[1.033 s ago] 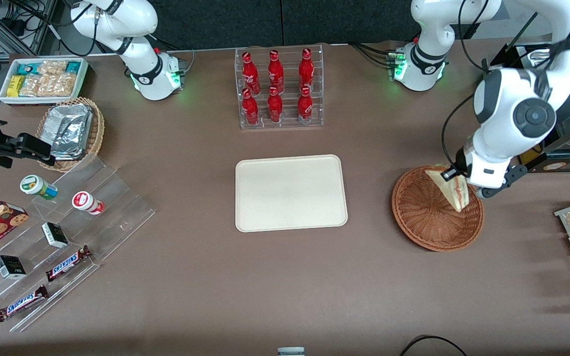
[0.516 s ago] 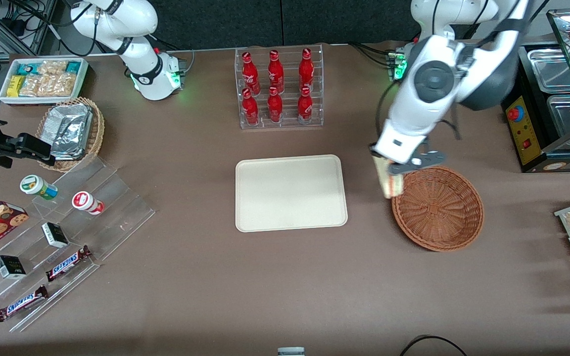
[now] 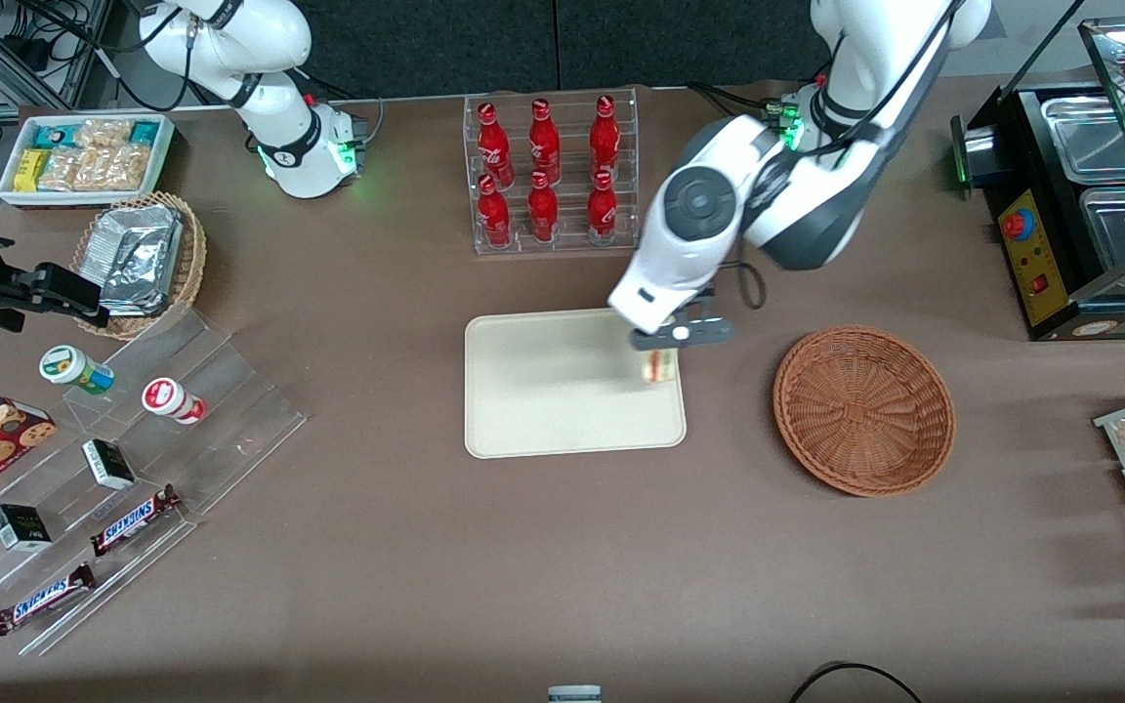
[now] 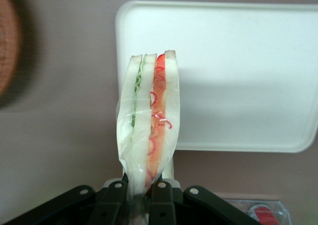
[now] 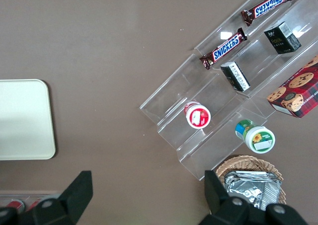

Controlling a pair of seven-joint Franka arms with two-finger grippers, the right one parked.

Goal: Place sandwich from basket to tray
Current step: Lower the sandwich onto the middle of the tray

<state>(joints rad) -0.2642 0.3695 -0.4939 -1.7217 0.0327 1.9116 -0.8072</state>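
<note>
My left gripper [image 3: 662, 344] is shut on the clear-wrapped sandwich [image 3: 659, 366] and holds it above the cream tray [image 3: 543, 391], over the tray's edge nearest the basket. In the left wrist view the sandwich [image 4: 149, 125] hangs between the gripper [image 4: 141, 195], its red and green filling showing, with the tray [image 4: 233, 71] below it. The reddish-brown wicker basket [image 3: 863, 410] stands beside the tray, toward the working arm's end, with nothing in it.
A clear rack of red bottles [image 3: 548, 176] stands farther from the front camera than the tray. A tan basket with foil packets [image 3: 138, 259], a white snack bin [image 3: 84, 156] and a clear stepped stand [image 3: 113, 459] lie toward the parked arm's end.
My left gripper has carried the sandwich out of the basket and sideways to above the tray's edge. The basket is left with nothing in it.
</note>
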